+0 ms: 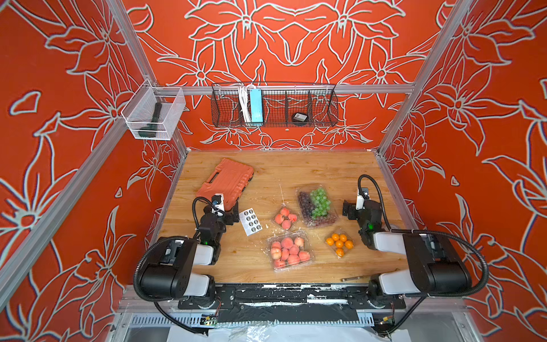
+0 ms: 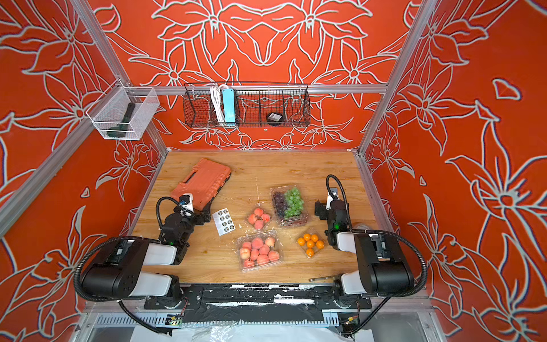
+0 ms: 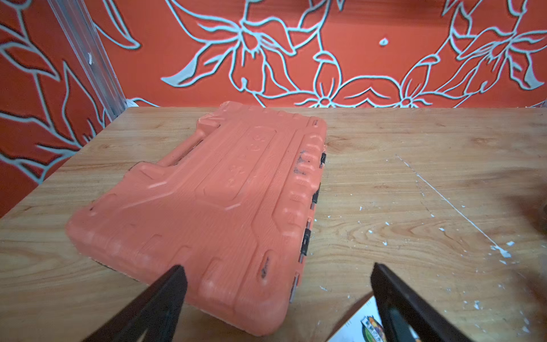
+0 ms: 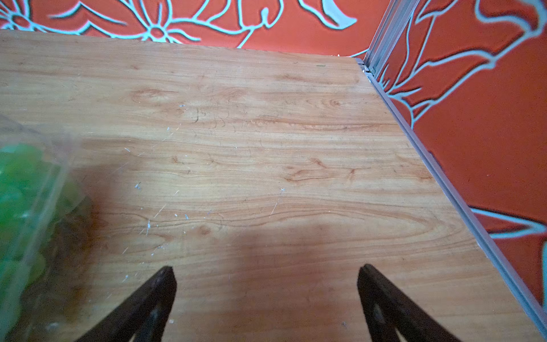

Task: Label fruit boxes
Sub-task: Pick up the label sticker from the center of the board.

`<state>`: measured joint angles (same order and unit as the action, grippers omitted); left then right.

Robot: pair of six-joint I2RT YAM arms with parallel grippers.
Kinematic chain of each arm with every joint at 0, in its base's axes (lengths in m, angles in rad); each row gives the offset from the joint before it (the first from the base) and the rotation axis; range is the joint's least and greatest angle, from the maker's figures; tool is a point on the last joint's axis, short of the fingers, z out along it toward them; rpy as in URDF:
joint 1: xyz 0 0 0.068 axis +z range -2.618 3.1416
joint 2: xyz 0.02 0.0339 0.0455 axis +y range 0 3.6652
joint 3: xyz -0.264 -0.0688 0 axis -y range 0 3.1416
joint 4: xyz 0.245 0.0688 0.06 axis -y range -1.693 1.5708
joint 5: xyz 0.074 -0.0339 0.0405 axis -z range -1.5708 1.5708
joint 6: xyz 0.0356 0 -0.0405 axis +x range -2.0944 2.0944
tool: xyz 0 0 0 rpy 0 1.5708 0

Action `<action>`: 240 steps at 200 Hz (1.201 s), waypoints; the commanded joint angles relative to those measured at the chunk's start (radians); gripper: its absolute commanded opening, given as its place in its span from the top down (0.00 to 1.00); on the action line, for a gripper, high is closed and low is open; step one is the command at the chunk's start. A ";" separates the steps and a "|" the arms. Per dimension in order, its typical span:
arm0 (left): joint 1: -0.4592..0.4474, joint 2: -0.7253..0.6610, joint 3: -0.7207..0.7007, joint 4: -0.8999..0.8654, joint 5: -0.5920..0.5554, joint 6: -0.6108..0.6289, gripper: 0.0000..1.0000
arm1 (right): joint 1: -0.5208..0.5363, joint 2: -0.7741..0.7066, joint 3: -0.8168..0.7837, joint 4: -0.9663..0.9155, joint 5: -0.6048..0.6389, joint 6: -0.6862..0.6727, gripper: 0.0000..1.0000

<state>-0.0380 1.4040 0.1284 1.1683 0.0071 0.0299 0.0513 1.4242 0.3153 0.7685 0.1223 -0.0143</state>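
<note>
Four clear fruit boxes lie mid-table in both top views: grapes, few peaches, many peaches, small oranges. A white sticker sheet lies left of the peaches. My left gripper is open and empty, between the sheet and the orange tool case's near corner. My right gripper is open over bare wood, right of the grape box.
The orange tool case lies at the back left of the table. A black wire basket and a clear bin hang on the walls. A thin metal tool rests near the front edge.
</note>
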 commanded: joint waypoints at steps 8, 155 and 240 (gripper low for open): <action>0.007 -0.001 -0.004 0.032 0.016 -0.001 0.02 | -0.004 -0.011 0.015 0.017 -0.007 0.002 0.02; 0.007 0.000 -0.004 0.034 0.015 -0.001 0.02 | -0.004 -0.012 0.015 0.017 -0.008 0.002 0.02; -0.019 -0.200 0.042 -0.198 0.002 0.015 0.02 | -0.002 -0.231 0.102 -0.309 -0.082 -0.003 0.02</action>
<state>-0.0479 1.2984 0.1547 1.0504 0.0193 0.0429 0.0513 1.2922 0.4088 0.5762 0.0879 -0.0181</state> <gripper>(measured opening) 0.984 0.984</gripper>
